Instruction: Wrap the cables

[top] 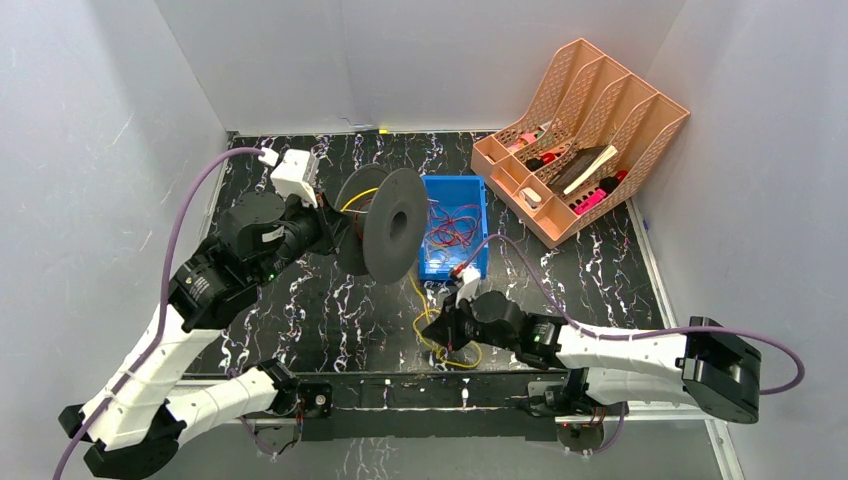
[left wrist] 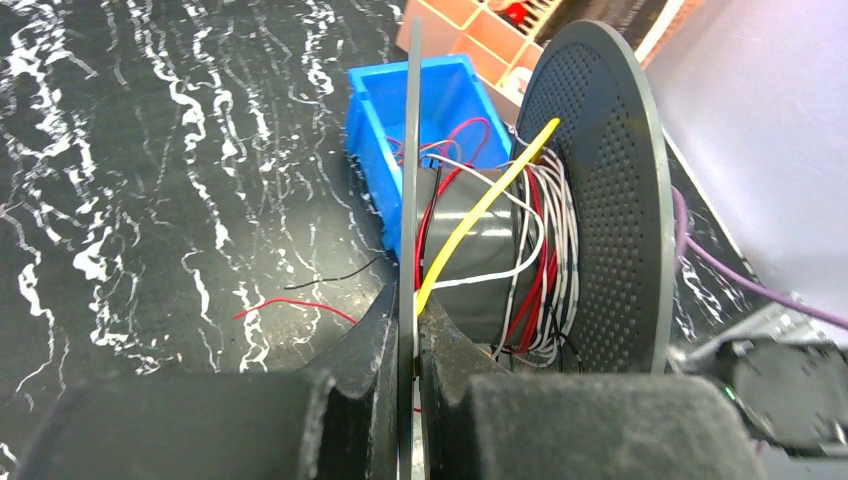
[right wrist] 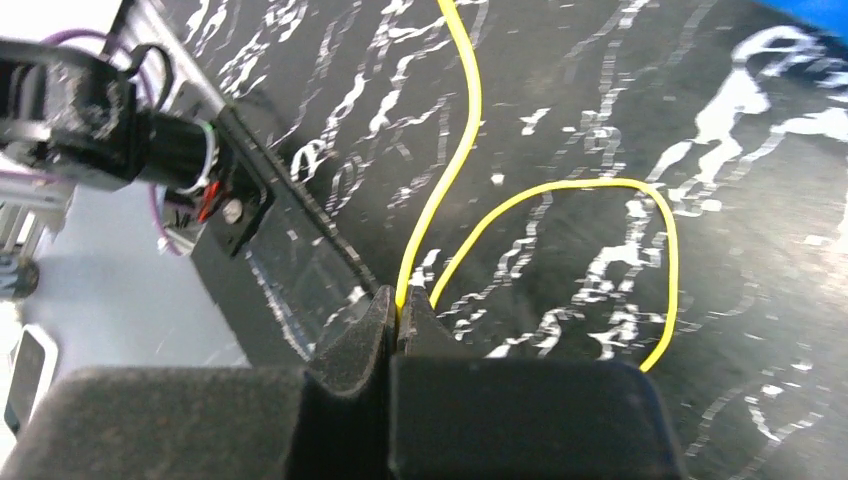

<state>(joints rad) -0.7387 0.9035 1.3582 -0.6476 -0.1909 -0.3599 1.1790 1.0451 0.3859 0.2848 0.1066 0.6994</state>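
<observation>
A grey spool (top: 390, 225) with two round flanges is held above the table. My left gripper (left wrist: 408, 320) is shut on the rim of the near flange (left wrist: 410, 180). Red, white and black cables (left wrist: 540, 270) are wound on the core, and a yellow cable (left wrist: 480, 215) crosses it. The yellow cable (top: 440, 335) runs down to the table and loops there. My right gripper (right wrist: 405, 310) is shut on the yellow cable (right wrist: 455, 170), low near the table's front edge; a loop (right wrist: 640, 230) lies beside it.
A blue bin (top: 455, 225) holding loose red cables sits just right of the spool. A peach desk organiser (top: 580, 140) stands at the back right. Loose red and black cable ends stick out from the spool above the black marbled table. White walls enclose the table.
</observation>
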